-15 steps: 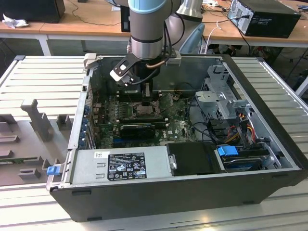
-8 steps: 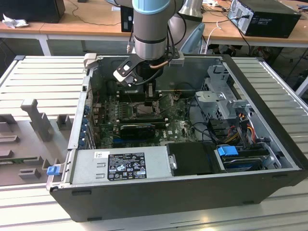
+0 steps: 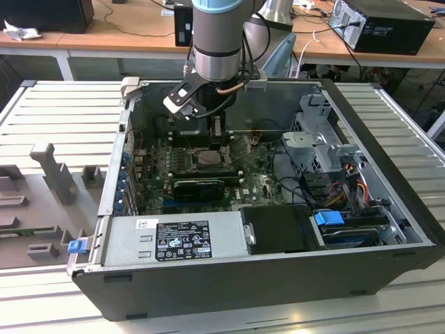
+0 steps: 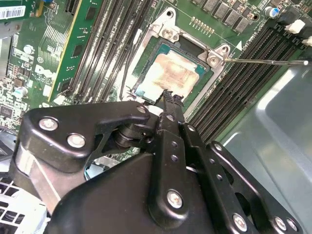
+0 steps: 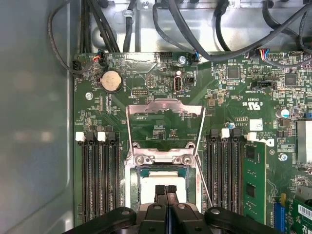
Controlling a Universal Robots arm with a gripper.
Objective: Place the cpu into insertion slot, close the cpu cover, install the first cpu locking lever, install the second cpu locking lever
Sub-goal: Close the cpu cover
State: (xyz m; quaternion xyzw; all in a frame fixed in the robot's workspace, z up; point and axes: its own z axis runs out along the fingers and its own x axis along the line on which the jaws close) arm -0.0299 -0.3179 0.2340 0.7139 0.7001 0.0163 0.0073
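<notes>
My gripper (image 5: 165, 189) has its fingers pressed together with nothing between them. Their tips are at the near edge of the cpu (image 5: 148, 190), though I cannot tell whether they touch it or hang just above. The cpu lies flat in the slot (image 5: 163, 172), and in the second wrist view its pale top (image 4: 173, 73) looks smeared and patchy. The cover (image 5: 163, 103) stands swung open on the far side of the slot, with green board showing through its window. A lever (image 4: 263, 62), a thin metal rod, is swung out over the memory slots (image 5: 100, 180) that run along both sides of the socket. A round battery (image 5: 110, 81) sits beyond the cover, and dark cables (image 5: 195, 29) loop across the board's far edge. In the exterior view my arm (image 3: 217, 35) reaches down into the open case (image 3: 243, 285). There is a black card (image 3: 198, 186) lower on the board, a labelled power supply (image 3: 181, 240) along the front, and a drive cage (image 3: 323, 132) toward the exterior view's right. My own fingers and black linkage cover the near part of the cpu and slot in both wrist views. In the exterior view the socket is in sight, with my gripper just over the side that is farther in that view, but how the chip sits along its hidden edge is unclear.
</notes>
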